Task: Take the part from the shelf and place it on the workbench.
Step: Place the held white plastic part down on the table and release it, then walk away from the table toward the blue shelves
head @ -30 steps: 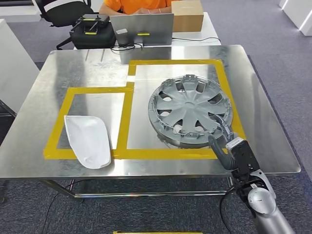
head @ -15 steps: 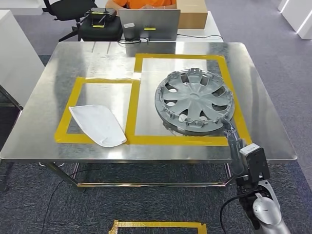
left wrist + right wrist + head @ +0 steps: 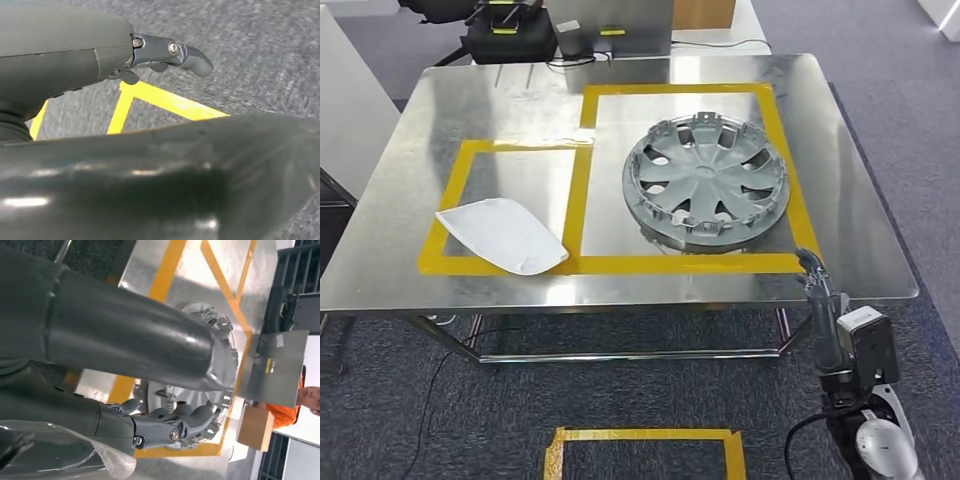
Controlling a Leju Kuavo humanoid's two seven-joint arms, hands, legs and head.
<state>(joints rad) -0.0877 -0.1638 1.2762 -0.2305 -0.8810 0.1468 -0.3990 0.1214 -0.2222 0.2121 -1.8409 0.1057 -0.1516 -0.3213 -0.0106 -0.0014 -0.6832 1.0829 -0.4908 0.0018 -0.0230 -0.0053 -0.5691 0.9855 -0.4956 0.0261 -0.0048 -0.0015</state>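
Note:
The grey hubcap (image 3: 705, 180) lies flat on the steel workbench (image 3: 848, 200), inside the right yellow-taped rectangle; its rim (image 3: 223, 330) also shows past my thumb in the right wrist view. My right hand (image 3: 822, 300) hangs just off the bench's front right corner, apart from the hubcap and holding nothing. In the right wrist view the right hand (image 3: 132, 345) has its fingers (image 3: 177, 430) bent and close together. My left hand (image 3: 113, 55) hangs over the carpet with nothing in it, fingers (image 3: 188, 52) extended.
A white curved panel (image 3: 501, 235) lies in the left taped rectangle. A laptop (image 3: 610, 20) and a black bag (image 3: 505, 30) stand beyond the far edge. Yellow tape (image 3: 644, 440) marks the carpet in front. A person in orange (image 3: 302, 400) sits behind a cardboard box (image 3: 254, 427).
My right hand has let go of the hubcap's rim and drawn back off the bench. The whole view has shifted as the camera pulled back; the hubcap stays put.

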